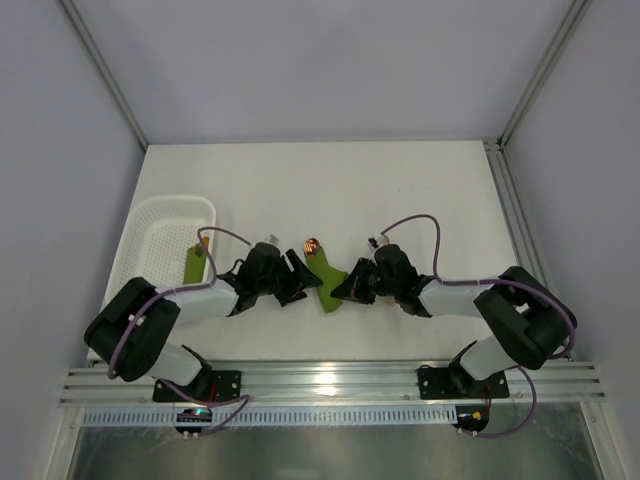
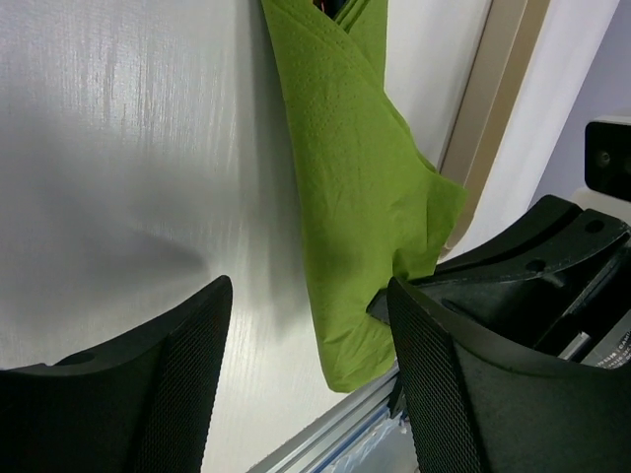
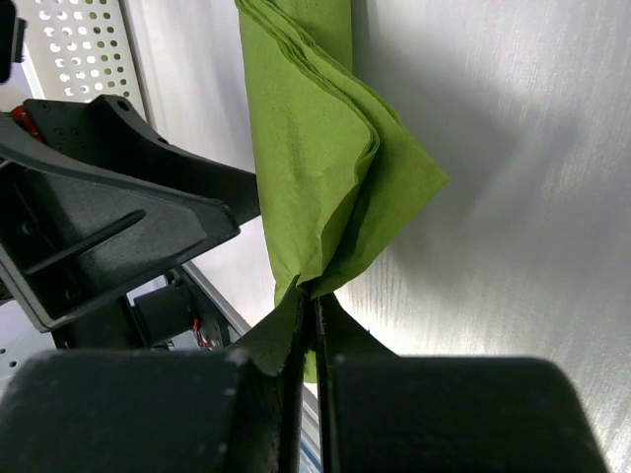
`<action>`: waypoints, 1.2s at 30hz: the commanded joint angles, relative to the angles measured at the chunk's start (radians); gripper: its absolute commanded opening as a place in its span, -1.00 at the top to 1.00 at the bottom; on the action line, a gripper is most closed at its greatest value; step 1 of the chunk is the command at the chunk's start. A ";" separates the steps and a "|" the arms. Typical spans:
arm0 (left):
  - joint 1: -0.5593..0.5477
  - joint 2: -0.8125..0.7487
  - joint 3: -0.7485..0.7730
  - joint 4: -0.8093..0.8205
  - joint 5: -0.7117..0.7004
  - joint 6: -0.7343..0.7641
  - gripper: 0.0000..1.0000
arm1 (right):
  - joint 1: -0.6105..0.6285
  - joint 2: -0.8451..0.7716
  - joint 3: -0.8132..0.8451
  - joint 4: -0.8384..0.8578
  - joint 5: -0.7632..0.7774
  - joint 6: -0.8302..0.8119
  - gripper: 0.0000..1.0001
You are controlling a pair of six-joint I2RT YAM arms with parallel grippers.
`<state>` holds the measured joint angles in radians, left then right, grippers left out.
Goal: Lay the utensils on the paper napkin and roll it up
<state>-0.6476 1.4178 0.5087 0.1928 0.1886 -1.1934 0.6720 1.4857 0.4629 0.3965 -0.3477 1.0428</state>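
Note:
The olive-green paper napkin [image 1: 325, 277] lies folded into a narrow bundle between my two grippers, near the table's front. The shiny copper end of a utensil [image 1: 311, 245] sticks out of its far end; the rest of the utensils is hidden inside. My right gripper [image 1: 341, 287] is shut on the napkin's near right fold [image 3: 306, 148], with paper pinched between its jaws [image 3: 308, 310]. My left gripper [image 1: 304, 280] is open; its fingers [image 2: 168, 384] are at the napkin's left edge without closing on it.
A white mesh basket [image 1: 160, 215] stands at the left, with a green strip [image 1: 195, 265] at its near right corner. The metal rail [image 1: 330, 380] runs along the table's front edge in front of the napkin. Each gripper shows in the other's wrist view.

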 commanded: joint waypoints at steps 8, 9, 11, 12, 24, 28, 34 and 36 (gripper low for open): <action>0.008 0.108 -0.045 0.197 -0.018 -0.155 -0.38 | 0.003 -0.024 -0.006 0.084 -0.019 0.033 0.93; 0.009 0.119 -0.048 0.230 -0.012 -0.161 -0.38 | 0.003 -0.024 -0.006 0.084 -0.020 0.034 0.93; 0.016 0.148 -0.047 0.263 0.015 -0.187 -0.38 | 0.003 -0.027 -0.007 0.088 -0.022 0.034 0.93; 0.020 0.180 -0.047 0.281 0.024 -0.201 -0.38 | 0.001 -0.027 -0.007 0.088 -0.022 0.034 0.93; 0.043 0.306 -0.121 0.493 -0.005 -0.336 -0.35 | 0.003 -0.028 -0.003 0.090 -0.019 0.034 0.93; 0.058 0.374 -0.098 0.523 0.017 -0.327 -0.30 | 0.003 -0.028 -0.001 0.088 -0.019 0.034 0.93; 0.080 0.449 -0.088 0.606 0.034 -0.331 -0.24 | 0.003 -0.027 0.002 0.085 -0.020 0.031 0.93; 0.086 0.480 -0.082 0.643 0.044 -0.330 -0.21 | 0.003 -0.022 0.002 0.088 -0.020 0.031 0.93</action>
<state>-0.5793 1.8259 0.4450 0.9272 0.2661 -1.5585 0.6720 1.4857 0.4572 0.4404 -0.3595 1.0710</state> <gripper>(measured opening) 0.606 0.046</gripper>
